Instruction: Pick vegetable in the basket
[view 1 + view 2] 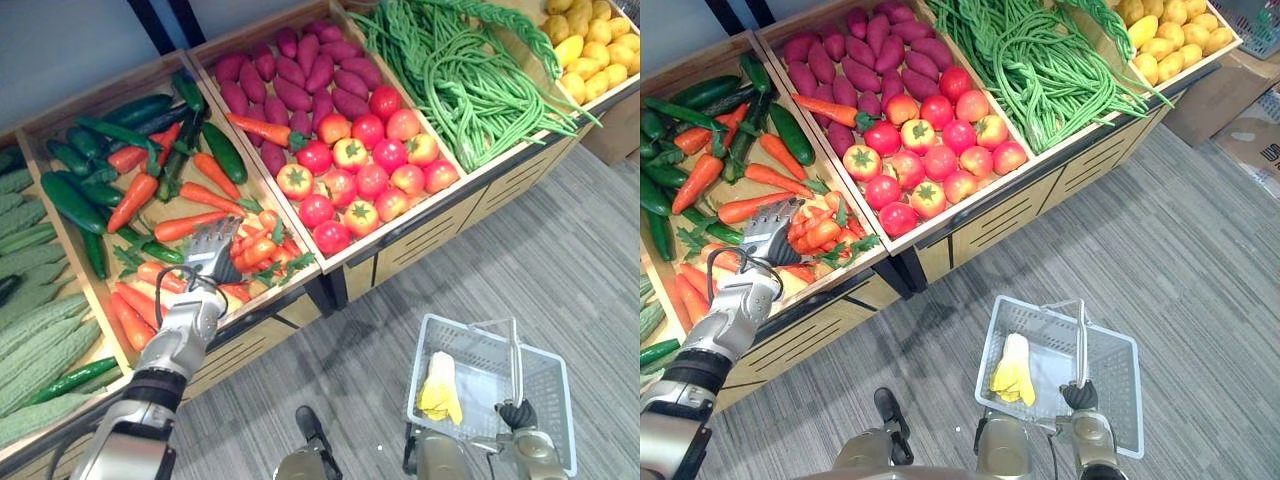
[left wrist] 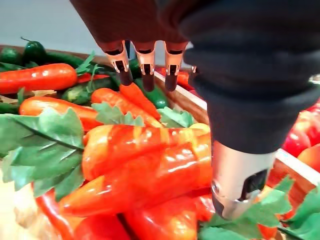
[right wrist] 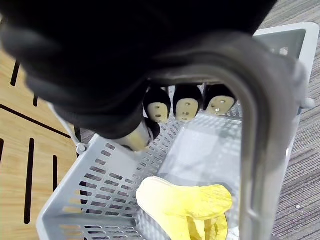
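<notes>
A wooden bench (image 1: pixel 440 232) of bins is set on a grey striped carpet floor (image 1: pixel 570 250). Carrots (image 1: pixel 190 225) and orange peppers (image 2: pixel 150 160) are heaped in one bin, and the left hand (image 1: pixel 208 262) is held just above them, its fingers (image 2: pixel 145 65) straight and released. Tomatoes (image 1: pixel 360 170) and green beans (image 1: pixel 460 80) are piled in the neighbouring bins. The grey basket (image 1: pixel 485 365) is held over the floor, its handle (image 3: pixel 255 125) grasped by the curled fingers (image 3: pixel 187 102) of the right hand (image 1: pixel 517 415); a yellow vegetable (image 1: pixel 438 390) is seen lying inside

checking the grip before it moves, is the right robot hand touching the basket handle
Touching: the right wrist view shows the right robot hand curled round the basket handle.
</notes>
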Controlling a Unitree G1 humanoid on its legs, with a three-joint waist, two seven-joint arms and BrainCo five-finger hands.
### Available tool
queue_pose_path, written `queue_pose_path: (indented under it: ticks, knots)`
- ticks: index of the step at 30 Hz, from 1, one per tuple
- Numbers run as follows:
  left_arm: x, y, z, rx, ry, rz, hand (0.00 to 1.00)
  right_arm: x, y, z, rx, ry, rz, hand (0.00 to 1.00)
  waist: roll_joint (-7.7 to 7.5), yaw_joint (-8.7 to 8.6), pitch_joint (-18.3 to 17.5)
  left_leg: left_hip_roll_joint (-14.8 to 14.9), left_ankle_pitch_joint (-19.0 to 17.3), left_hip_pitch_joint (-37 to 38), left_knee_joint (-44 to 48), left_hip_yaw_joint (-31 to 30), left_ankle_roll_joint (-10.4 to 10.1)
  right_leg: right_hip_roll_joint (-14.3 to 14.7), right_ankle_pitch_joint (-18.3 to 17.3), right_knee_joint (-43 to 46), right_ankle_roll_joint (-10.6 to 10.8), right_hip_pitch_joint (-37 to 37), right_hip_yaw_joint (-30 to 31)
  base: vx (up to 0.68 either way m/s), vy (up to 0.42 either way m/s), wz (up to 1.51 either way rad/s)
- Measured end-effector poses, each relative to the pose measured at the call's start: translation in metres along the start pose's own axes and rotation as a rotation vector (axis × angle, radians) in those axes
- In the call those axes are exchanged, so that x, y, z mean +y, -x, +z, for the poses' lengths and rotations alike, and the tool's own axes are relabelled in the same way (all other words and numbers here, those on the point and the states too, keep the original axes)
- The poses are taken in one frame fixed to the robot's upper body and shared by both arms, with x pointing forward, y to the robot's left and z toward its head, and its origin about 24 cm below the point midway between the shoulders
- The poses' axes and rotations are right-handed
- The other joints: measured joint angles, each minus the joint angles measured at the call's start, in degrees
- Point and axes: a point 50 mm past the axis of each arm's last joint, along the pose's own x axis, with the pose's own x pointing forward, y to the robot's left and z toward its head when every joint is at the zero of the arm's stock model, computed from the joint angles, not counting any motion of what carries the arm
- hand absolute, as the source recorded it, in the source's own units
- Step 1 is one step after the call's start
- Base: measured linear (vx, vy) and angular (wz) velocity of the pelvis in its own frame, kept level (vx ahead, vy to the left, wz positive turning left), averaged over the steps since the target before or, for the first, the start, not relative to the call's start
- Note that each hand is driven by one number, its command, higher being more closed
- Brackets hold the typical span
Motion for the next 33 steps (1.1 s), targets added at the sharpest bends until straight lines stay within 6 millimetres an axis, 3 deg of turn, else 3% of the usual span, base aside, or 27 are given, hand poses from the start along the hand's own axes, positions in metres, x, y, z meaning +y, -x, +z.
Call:
queue_pose_path:
  ticks: [15, 25, 26, 33]
  knots:
    - [0.006, -0.001, -0.007, 0.045, 0.005, 0.02, 0.0, 0.0, 0.0, 0.001, -0.006, 0.019, 0.0, 1.0, -0.31, 0.08, 0.79, -0.02, 0.33, -1.41, -0.14, -0.81, 0.08, -0.07, 0.0, -0.05, 0.0, -1.1, -0.53, 0.0, -0.007, 0.02]
    - [0.007, -0.006, -0.005, 0.031, 0.007, 0.007, 0.0, 0.001, -0.006, 0.021, -0.054, 0.006, -0.001, 1.0, -0.4, 0.16, 3.28, 0.09, 0.43, -2.93, -0.42, -0.67, 0.02, 0.18, 0.23, -0.19, -0.28, -2.72, -0.59, 0.03, -0.018, -0.01]
    - [0.008, -0.006, -0.005, 0.032, 0.007, 0.008, 1.0, 0.002, -0.007, 0.022, -0.058, 0.006, 0.0, 1.0, -0.39, 0.15, 3.45, 0.12, 0.42, -2.91, -0.42, -0.62, 0.01, 0.2, 0.26, -0.19, -0.31, -2.75, -0.56, 0.04, -0.022, -0.05]
    - [0.032, -0.024, -0.001, 0.0, -0.037, 0.101, 1.0, 0.001, -0.01, 0.036, -0.1, 0.025, 0.004, 1.0, -1.03, 0.18, 4.64, 0.01, 0.39, -4.23, -0.41, 0.63, 0.02, 0.22, 1.33, -0.25, -0.38, -4.98, 1.59, 0.0, -0.017, -0.1]
